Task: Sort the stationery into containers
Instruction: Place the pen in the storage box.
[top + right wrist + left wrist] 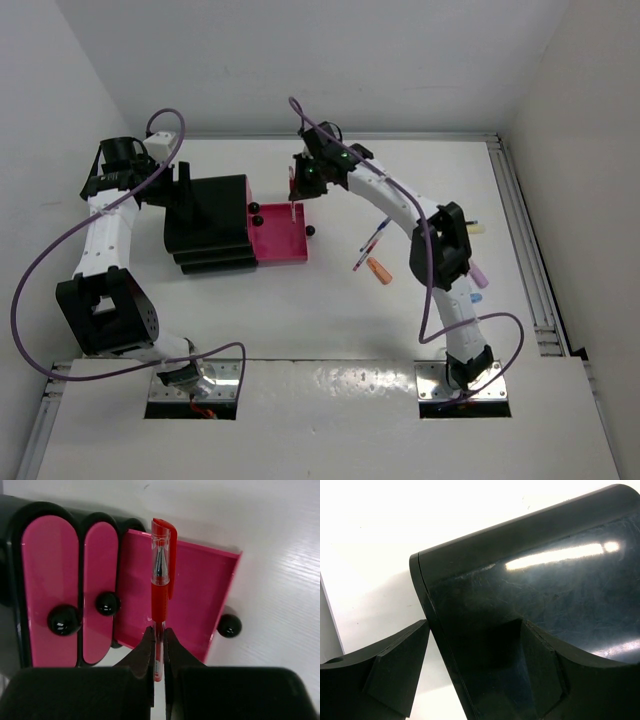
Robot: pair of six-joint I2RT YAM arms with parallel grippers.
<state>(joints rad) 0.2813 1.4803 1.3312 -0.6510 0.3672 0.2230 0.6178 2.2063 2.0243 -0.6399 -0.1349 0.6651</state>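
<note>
Right jaws clamped on red pen (160, 587), cap end pointing away, above open drawer (200, 600). Two shut drawers (52, 580) left of it in black box (205, 215). Left jaws wide apart, astride box edge. Other pens (372, 240) and orange highlighter (379, 270) on desk (300, 320), back toward right arm's base.

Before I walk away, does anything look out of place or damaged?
Nothing damaged. The pink drawer is pulled out, the right gripper holds a red pen over it, and unsorted pens lie on the table.
</note>
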